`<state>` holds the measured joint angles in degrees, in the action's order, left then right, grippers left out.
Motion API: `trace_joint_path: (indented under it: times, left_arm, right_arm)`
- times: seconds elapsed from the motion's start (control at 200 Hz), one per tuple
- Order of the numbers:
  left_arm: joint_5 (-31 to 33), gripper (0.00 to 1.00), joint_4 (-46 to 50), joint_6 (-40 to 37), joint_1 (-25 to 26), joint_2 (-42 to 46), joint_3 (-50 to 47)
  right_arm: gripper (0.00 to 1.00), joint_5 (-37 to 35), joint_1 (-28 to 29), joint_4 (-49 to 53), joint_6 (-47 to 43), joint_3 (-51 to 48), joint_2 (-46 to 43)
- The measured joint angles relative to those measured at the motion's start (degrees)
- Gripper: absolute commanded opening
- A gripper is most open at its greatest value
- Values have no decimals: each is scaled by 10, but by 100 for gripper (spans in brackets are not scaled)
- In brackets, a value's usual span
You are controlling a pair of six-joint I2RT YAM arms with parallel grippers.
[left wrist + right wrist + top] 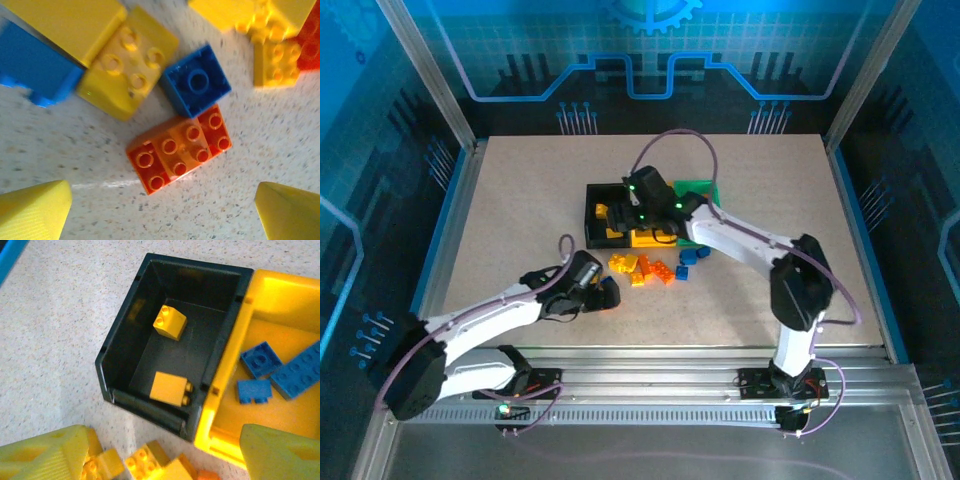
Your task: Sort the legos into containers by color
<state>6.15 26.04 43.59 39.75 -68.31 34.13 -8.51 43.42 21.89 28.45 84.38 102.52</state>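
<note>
Loose legos (642, 268) lie in a pile in front of the joined containers. My left gripper (608, 292) is low beside the pile, open (162, 215). An orange brick (180, 150) lies just beyond its yellow fingertips (35, 210), with a blue brick (196, 82) and a yellow brick (130, 70) behind it. My right gripper (638, 218) hangs open (165, 455) over the near edge of the bins, holding nothing. The black bin (125, 345) holds two yellow bricks (170, 388). The yellow bin (280, 295) holds three blue bricks (260, 359). The green bin (705, 188) is partly behind the right arm.
More yellow bricks (145, 462) lie on the table under the right gripper, in front of the black bin. A few blue bricks (688, 258) sit at the right of the pile. Bare tabletop (520, 210) spreads left and right of the bins.
</note>
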Motion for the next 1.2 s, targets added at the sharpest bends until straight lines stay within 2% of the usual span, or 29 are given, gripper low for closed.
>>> trace_joint_path:
  times: [0.11, 0.235, 0.565, 0.645, 0.705, 0.77, 1.076, 1.126, 1.201]
  left_arm:
    - [7, 98, -16, 0, 19, -56, 9]
    - [26, 93, -37, -3, 26, -95, 22]
    - [63, 70, -96, -33, 62, -150, 39]
    - [57, 74, -119, -33, 82, -153, 40]
    - [53, 84, -127, -32, 94, -153, 42]
    - [56, 88, -125, -31, 101, -155, 49]
    - [74, 91, -118, -51, 102, -205, 85]
    - [76, 89, -113, -52, 105, -209, 91]
    - [83, 80, -106, -59, 113, -218, 99]
  right_arm:
    - [82, -1, -1, -15, 7, -66, -62]
    - [83, -3, -2, -26, 14, -120, -105]
    - [83, -4, -17, -36, 20, -190, -142]
    - [83, -4, -20, -36, 21, -199, -147]
    - [83, -4, -21, -37, 22, -203, -151]
    - [83, -4, -24, -40, 22, -207, -155]
    - [84, -2, -34, -46, 22, -226, -177]
    - [84, -2, -36, -46, 22, -231, -182]
    - [84, -2, -39, -46, 24, -239, -191]
